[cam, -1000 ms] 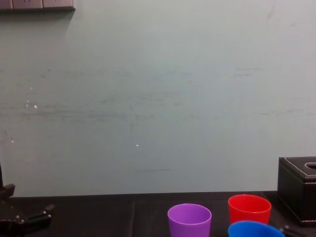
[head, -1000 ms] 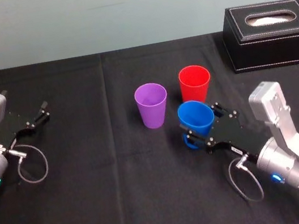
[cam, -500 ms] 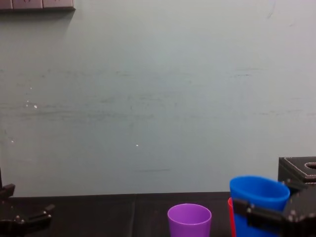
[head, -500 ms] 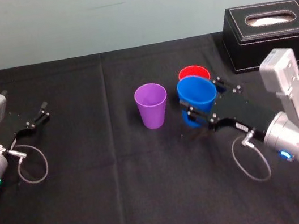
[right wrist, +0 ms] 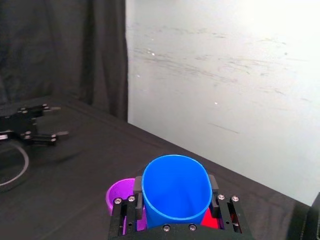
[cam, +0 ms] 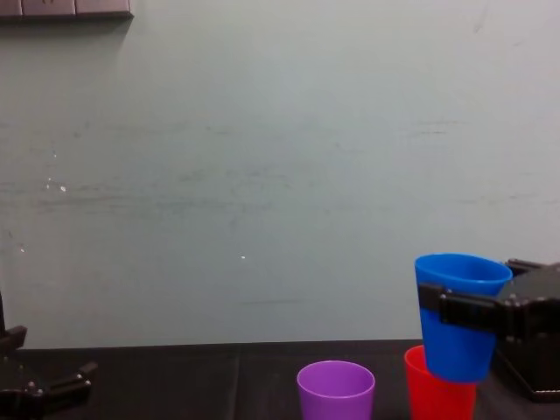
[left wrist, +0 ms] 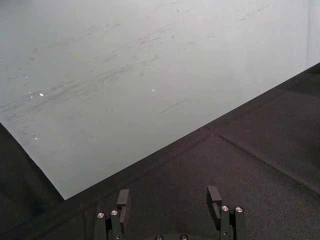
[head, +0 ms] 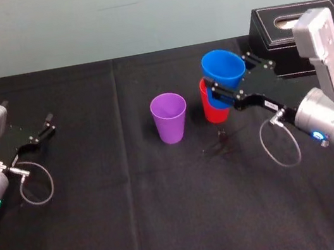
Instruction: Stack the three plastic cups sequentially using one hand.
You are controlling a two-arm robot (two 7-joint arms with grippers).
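Observation:
My right gripper [head: 230, 79] is shut on the blue cup [head: 223, 69], one finger on each outer side of it. The cup is lifted off the table, tilted, and hangs just above and in front of the red cup [head: 215, 113]. From the chest the blue cup [cam: 459, 350] overlaps the rim of the red cup [cam: 436, 395]. The purple cup [head: 170, 118] stands upright to their left, apart from them. In the right wrist view the blue cup [right wrist: 175, 192] sits between the fingers, with the purple cup [right wrist: 121, 197] and red cup [right wrist: 209, 220] below. My left gripper [head: 43, 131] rests open at the left.
A black stitched box [head: 301, 28] stands at the back right, close behind my right arm. Cable loops hang from both wrists. The table under the black cloth [head: 138, 219] is bare in front of the cups. A pale wall closes off the back.
My right gripper has lifted the blue cup off the table and carried it up and back, from in front of the red cup to just above it. The left arm stayed still.

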